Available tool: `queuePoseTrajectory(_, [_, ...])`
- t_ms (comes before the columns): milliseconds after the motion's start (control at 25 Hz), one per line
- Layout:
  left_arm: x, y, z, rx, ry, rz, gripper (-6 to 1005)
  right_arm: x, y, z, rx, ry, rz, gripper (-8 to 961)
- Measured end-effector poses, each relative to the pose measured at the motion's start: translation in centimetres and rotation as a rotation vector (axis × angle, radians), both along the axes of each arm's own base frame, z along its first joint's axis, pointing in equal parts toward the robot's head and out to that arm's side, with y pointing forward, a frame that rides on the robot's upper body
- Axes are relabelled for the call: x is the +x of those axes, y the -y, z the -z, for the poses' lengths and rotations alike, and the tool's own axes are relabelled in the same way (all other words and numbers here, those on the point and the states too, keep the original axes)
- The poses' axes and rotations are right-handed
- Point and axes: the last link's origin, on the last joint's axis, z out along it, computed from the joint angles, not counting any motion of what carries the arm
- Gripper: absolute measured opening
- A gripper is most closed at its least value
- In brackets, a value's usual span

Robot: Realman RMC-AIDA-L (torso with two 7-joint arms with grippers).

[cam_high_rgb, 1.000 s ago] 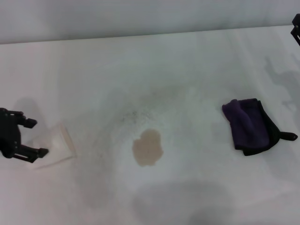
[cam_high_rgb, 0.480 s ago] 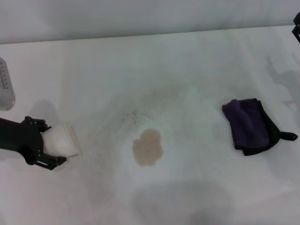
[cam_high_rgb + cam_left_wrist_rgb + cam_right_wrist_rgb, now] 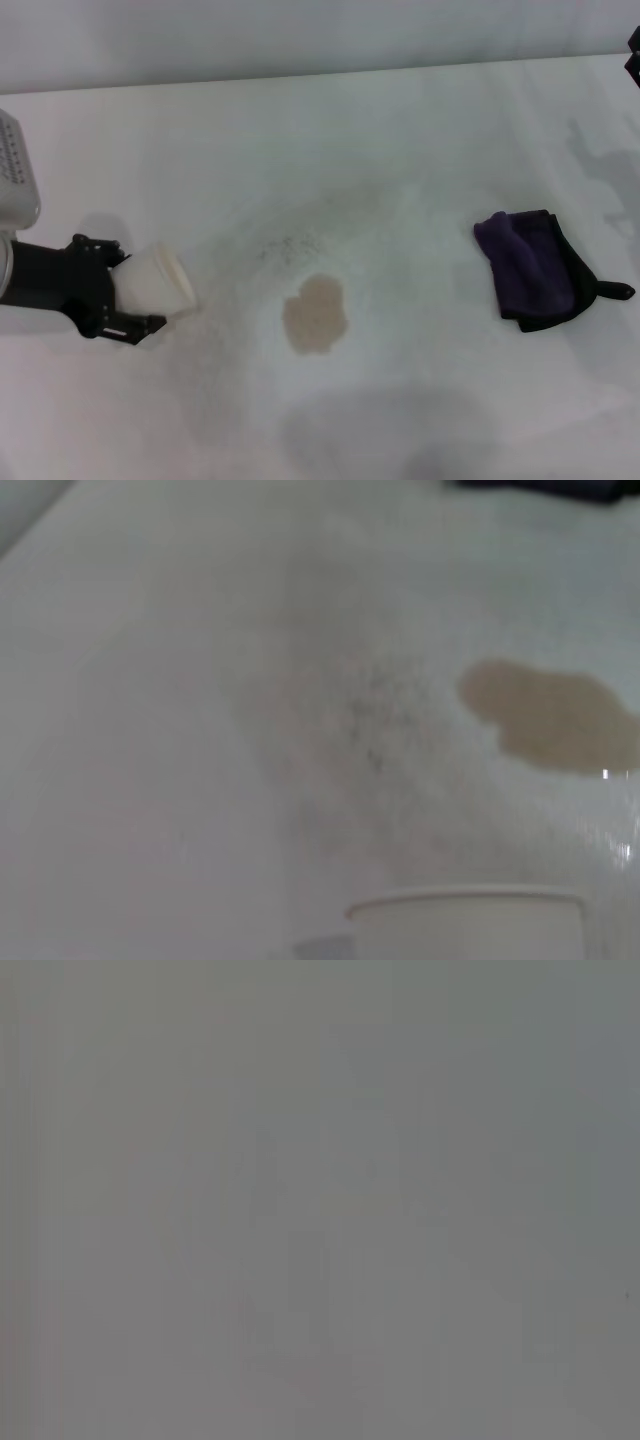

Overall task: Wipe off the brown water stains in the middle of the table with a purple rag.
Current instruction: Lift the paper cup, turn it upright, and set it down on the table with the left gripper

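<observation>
Now my left gripper (image 3: pixel 135 300) has a white paper cup (image 3: pixel 160 283) between its fingers, lying on its side with the mouth toward the stain (image 3: pixel 315 315). A second ago the cup lay flat and pale beside open fingers near the left edge of the table (image 3: pixel 400 130); half a second ago my fingers were around it, and since then arm and cup have slid toward the centre. The cup is now near the stain but still apart from it. In the left wrist view only the cup's rim (image 3: pixel 465 920) shows, with the stain (image 3: pixel 550 715) beyond it.

I take this to mean the wiping proper has not begun. The brown blotch looks the same as before, and the rag (image 3: pixel 535 268) has not moved: it lies folded well to the right of the stain, its black tab pointing right, nothing touching it. My right gripper (image 3: pixel 633 50) sits at the far right corner, only a sliver in view, so I cannot tell whether it is spread or pressed together; its wrist camera shows nothing but grey.

By count: one cup, one brown stain, one rag, two arms with only the left at work. I expect the right arm will need to fetch the rag.
</observation>
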Motion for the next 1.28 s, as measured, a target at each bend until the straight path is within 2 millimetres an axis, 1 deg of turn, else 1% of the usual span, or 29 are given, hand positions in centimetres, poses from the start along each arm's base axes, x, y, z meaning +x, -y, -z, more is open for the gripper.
queuePoseTrajectory(160, [0.7, 0.1, 0.1, 0.018, 0.08, 0.027, 814, 0.0, 0.0, 0.0, -0.002, 0.001, -0.002, 830])
queuePoseTrajectory(360, [2.1, 0.2, 0.1, 0.06, 0.224, 0.095, 797, 0.0, 0.1, 0.0, -0.003, 0.002, -0.002, 830])
queuePoseTrajectory(520, [3.4, 0.2, -0.1, 0.111, 0.365, 0.16, 785, 0.0, 0.1, 0.0, -0.002, 0.003, -0.002, 830])
queuePoseTrajectory(680, [3.9, 0.4, 0.3, 0.16, 0.506, 0.197, 785, 0.0, 0.1, -0.1, 0.001, 0.008, -0.007, 830])
queuePoseTrajectory(760, [3.7, 0.7, 0.6, 0.188, 0.568, 0.199, 784, -0.1, 0.0, 0.0, 0.001, 0.009, -0.009, 830])
queuePoseTrajectory(800, [3.7, 0.7, 0.6, 0.188, 0.568, 0.199, 784, -0.1, 0.0, 0.0, 0.001, 0.009, -0.009, 830])
queuePoseTrajectory(840, [3.5, 0.9, 0.8, 0.219, 0.618, 0.199, 784, -0.1, 0.0, 0.0, 0.001, 0.009, -0.009, 830])
queuePoseTrajectory(960, [2.7, 1.4, 1.4, 0.264, 0.681, 0.167, 784, -0.1, 0.0, 0.0, 0.002, 0.009, -0.01, 830])
queuePoseTrajectory(1080, [1.9, 2.2, 2.2, 0.272, 0.704, 0.123, 785, -0.1, 0.0, -0.1, 0.002, 0.01, -0.009, 830])
queuePoseTrajectory(1120, [1.9, 2.2, 2.2, 0.272, 0.704, 0.123, 785, -0.1, 0.0, -0.1, 0.002, 0.011, -0.009, 830])
queuePoseTrajectory(1160, [0.7, 3.2, 2.9, 0.303, 0.73, 0.066, 785, -0.1, 0.0, -0.1, 0.002, 0.011, -0.009, 830])
queuePoseTrajectory(1240, [0.2, 3.6, 3.0, 0.318, 0.74, 0.047, 785, -0.1, 0.1, -0.1, 0.002, 0.012, -0.007, 830])
queuePoseTrajectory(1280, [-0.4, 4.1, 3.1, 0.34, 0.748, 0.031, 785, 0.0, 0.1, -0.1, 0.002, 0.012, -0.006, 830])
